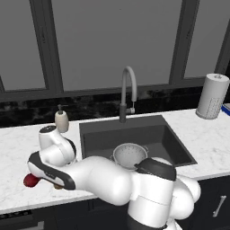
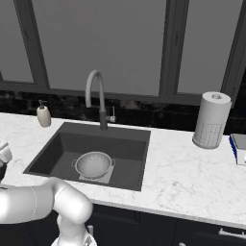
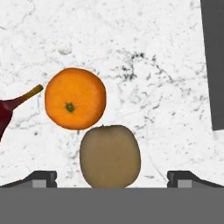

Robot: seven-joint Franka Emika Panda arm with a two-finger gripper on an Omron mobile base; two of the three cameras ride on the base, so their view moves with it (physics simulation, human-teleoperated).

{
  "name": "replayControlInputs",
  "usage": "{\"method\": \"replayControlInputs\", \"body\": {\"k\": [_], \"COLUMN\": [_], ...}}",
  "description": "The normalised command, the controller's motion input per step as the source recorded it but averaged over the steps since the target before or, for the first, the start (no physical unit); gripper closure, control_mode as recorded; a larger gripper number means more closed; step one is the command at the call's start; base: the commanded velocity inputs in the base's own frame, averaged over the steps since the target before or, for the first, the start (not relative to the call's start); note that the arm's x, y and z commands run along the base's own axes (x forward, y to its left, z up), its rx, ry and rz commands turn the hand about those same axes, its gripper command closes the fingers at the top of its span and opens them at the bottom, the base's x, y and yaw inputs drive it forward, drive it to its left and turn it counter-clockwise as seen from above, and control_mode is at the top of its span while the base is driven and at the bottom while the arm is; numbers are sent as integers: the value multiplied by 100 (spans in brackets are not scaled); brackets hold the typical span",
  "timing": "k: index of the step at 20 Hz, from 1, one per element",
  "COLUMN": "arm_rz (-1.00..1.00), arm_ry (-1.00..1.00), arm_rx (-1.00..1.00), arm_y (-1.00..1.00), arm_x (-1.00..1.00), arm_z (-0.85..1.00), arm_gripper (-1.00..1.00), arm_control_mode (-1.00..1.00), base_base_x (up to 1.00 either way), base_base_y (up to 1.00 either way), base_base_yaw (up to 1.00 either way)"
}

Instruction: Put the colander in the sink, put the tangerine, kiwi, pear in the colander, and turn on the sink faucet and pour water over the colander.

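The silver colander (image 1: pixel 130 155) (image 2: pixel 93 165) stands upright in the dark sink (image 1: pixel 90 134) (image 2: pixel 132 144), on the pale panel below the gooseneck faucet (image 1: pixel 128 87) (image 2: pixel 95 91). No water shows at the spout. On the marble counter left of the sink lie the orange tangerine (image 3: pixel 75 98), the brownish kiwi (image 3: pixel 110 156) touching it, and the maroon pear (image 3: pixel 8 110) (image 1: pixel 30 180) at the edge. My gripper (image 3: pixel 116 178) hangs open over the fruit, its fingertips (image 3: pixel 43 177) wide on either side of the kiwi, holding nothing.
A beige soap dispenser (image 1: pixel 62 120) (image 2: pixel 43 115) stands at the sink's back left corner. A paper towel roll (image 1: pixel 212 96) (image 2: pixel 211 120) and a blue-edged object (image 2: pixel 239 147) sit on the right counter. Dark windows run behind the counter.
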Motion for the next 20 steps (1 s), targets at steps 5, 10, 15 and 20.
{"method": "replayControlInputs", "body": {"k": [5, 10, 15, 20], "arm_rz": [-4, -1, 0, 0], "arm_ry": [0, 0, 0, 0], "arm_rx": [0, 0, 0, 0], "arm_y": [-5, 1, 6, 0], "arm_x": [-1, 0, 0, 0], "arm_z": [-17, -14, -16, -17], "arm_gripper": [-100, -100, -100, -100], "arm_control_mode": [-100, -100, -100, -100], "base_base_x": [0, 0, 0, 0], "base_base_y": [0, 0, 0, 0], "base_base_yaw": [0, 0, 0, 0]}}
